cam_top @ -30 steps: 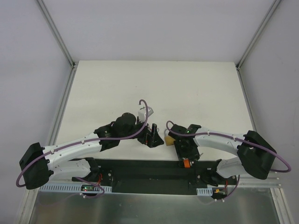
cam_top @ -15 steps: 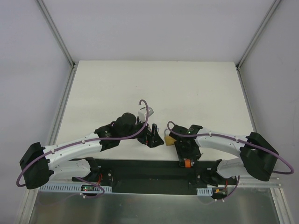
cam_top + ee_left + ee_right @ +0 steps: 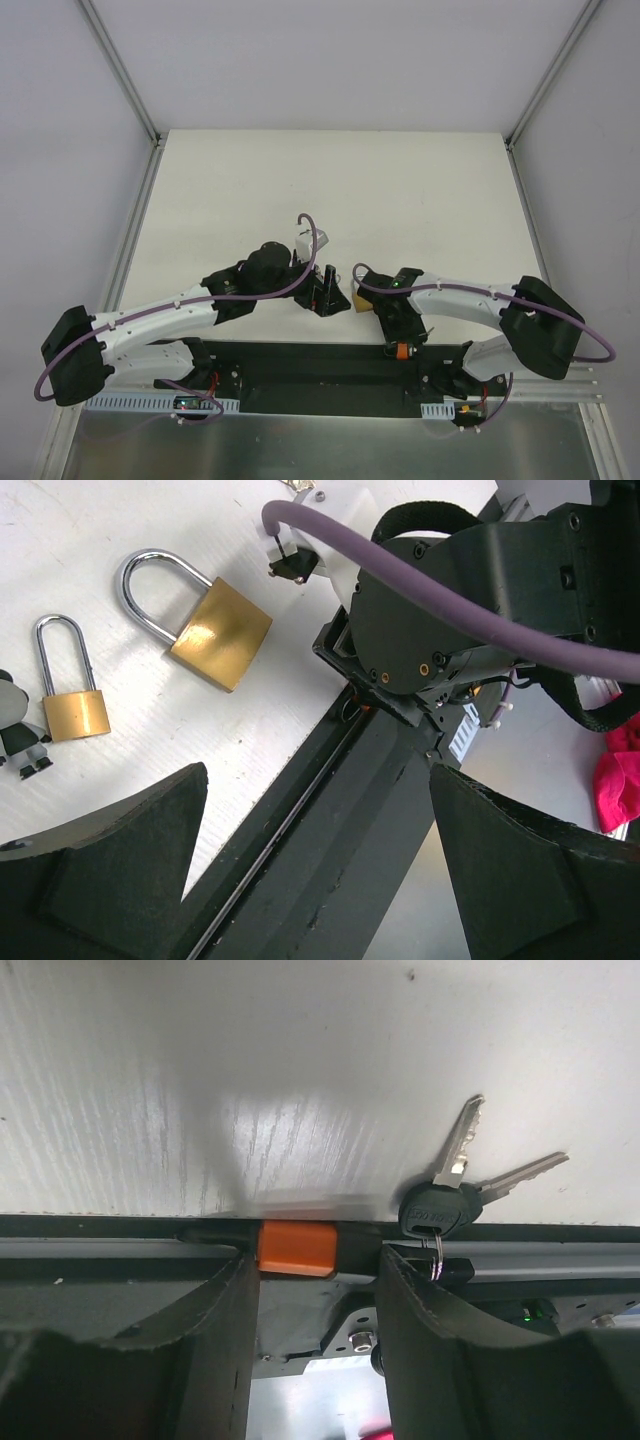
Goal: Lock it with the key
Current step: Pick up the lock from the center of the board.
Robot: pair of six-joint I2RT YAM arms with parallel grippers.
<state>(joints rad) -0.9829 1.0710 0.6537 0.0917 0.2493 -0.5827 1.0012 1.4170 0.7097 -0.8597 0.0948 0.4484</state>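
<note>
Two keys (image 3: pixel 450 1200) with a black head, on one ring, lie at the table's near edge. They sit just beyond my right gripper's right finger (image 3: pixel 440 1340), and the ring touches that finger. My right gripper (image 3: pixel 315 1265) is partly closed with an orange block between its jaws. A large brass padlock (image 3: pixel 220 630) and a small one (image 3: pixel 75 712) lie on the white table, both with their shackles up. From above, a padlock (image 3: pixel 357 298) shows between my left gripper (image 3: pixel 325 292) and my right gripper (image 3: pixel 400 335). The left gripper (image 3: pixel 315 810) hangs wide open over the white table.
A black base rail (image 3: pixel 300 360) runs along the table's near edge. An orange block (image 3: pixel 295 1247) sits on it between the right jaws. A small black-and-white figure (image 3: pixel 15 730) lies left of the small padlock. Red cloth (image 3: pixel 625 780) lies below the table.
The right forearm has shifted a little to the left and its jaws have narrowed. The left arm has not moved.
</note>
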